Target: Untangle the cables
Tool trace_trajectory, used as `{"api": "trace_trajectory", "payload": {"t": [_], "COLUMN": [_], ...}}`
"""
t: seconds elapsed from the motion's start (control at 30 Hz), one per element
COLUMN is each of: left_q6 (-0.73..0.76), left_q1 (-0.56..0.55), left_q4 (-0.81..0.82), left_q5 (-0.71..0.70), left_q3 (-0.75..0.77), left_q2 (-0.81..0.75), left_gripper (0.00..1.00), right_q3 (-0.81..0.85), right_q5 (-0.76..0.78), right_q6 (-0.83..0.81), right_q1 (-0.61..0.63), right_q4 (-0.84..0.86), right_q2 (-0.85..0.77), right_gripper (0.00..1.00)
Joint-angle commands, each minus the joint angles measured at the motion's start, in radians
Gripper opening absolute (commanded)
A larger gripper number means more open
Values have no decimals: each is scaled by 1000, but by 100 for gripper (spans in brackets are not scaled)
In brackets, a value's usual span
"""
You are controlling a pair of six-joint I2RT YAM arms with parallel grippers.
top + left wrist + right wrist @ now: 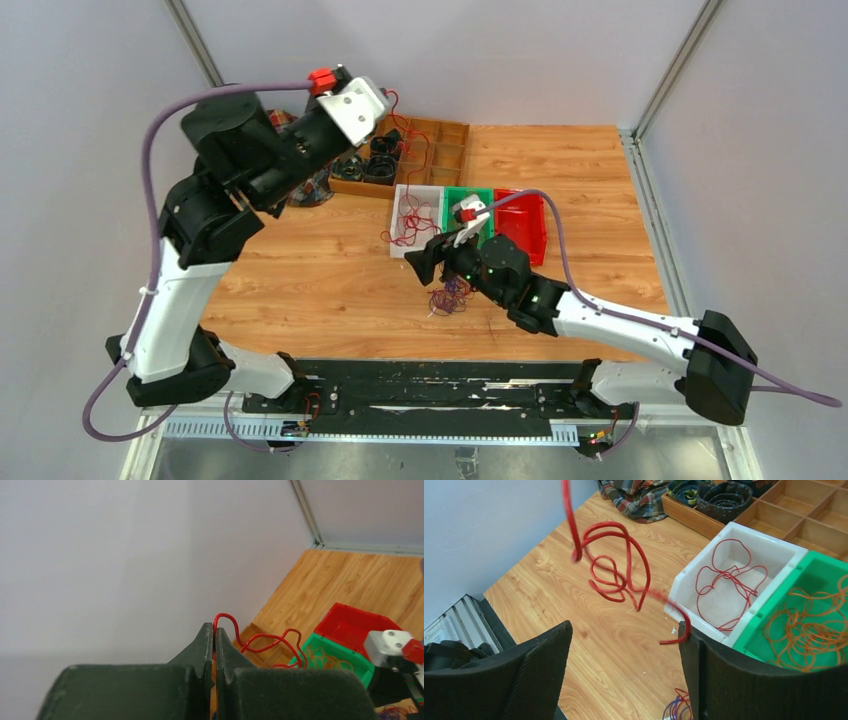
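My left gripper is raised high at the back left and is shut on a red cable. In the left wrist view the cable loops out from between the closed fingertips. It hangs down in loose curls in front of my right gripper, which is open; the cable's lower end touches the right finger. My right gripper hovers over the table beside a small tangle of purple and red cables, also low in the right wrist view.
A white bin holds red cables, a green bin holds orange cables, and a red bin stands to their right. A wooden compartment tray with black coils and a plaid cloth lie behind.
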Motion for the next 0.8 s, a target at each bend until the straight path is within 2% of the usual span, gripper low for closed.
{"api": "trace_trajectory", "payload": {"t": [0.0, 0.13, 0.43, 0.77], "left_q6": [43, 66, 66, 134], "left_q1": [-6, 2, 98, 121], "left_q4": [84, 131, 202, 297], "left_q5": [-118, -164, -154, -196], "left_q3": [-38, -119, -250, -370], "left_q2": [35, 62, 140, 214], "left_gripper": [1, 0, 1, 1], "right_q3": [-46, -99, -222, -282], "right_q5": [88, 169, 301, 372], "right_q6": [20, 27, 49, 78], "right_q1": [-14, -23, -27, -30], "right_q4": [2, -35, -134, -239], "right_q2": [-92, -174, -347, -481], "right_gripper": [79, 79, 77, 76]}}
